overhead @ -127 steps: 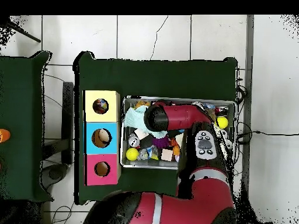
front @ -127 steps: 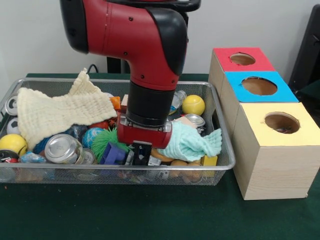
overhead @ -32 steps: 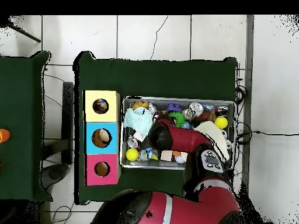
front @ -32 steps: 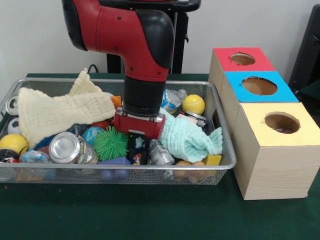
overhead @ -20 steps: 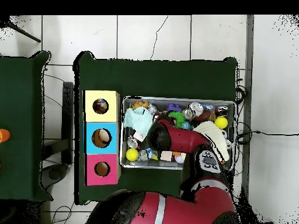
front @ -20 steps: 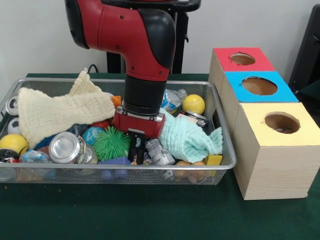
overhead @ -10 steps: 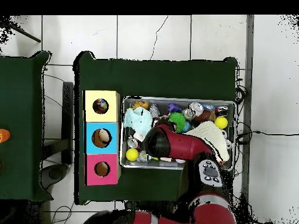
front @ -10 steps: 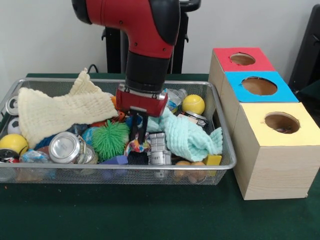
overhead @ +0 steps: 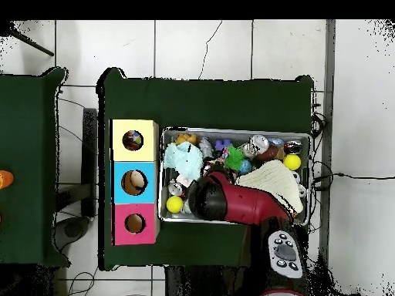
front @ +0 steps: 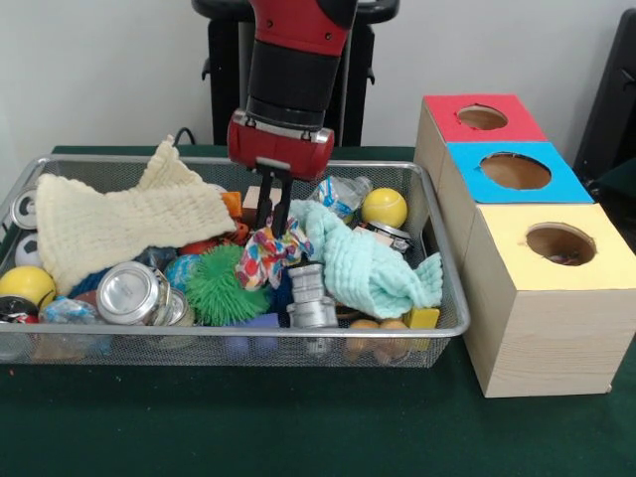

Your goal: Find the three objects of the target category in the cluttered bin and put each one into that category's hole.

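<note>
My gripper [front: 274, 230] hangs over the middle of the wire bin [front: 99, 159], shut on a multicoloured patterned cloth [front: 268, 254] that dangles just above the clutter. Three wooden boxes stand to the right of the bin, each with a round hole: red top [front: 482, 117], blue top [front: 515, 171] and yellow top [front: 559, 243]. In the overhead view the red arm [overhead: 231, 202] covers the gripper and the cloth it holds; the boxes [overhead: 134, 182] show to the left of the bin [overhead: 231, 129].
The bin holds a cream cloth [front: 109, 224], a mint cloth [front: 370, 263], a green spiky ball [front: 217, 283], yellow balls [front: 384, 208], a crushed can [front: 127, 294] and a grey toy robot [front: 310, 300]. Green felt covers the table [front: 298, 427].
The gripper has risen out of the clutter, pulling the multicoloured cloth up with it. The arm has drawn back toward the far side of the bin.
</note>
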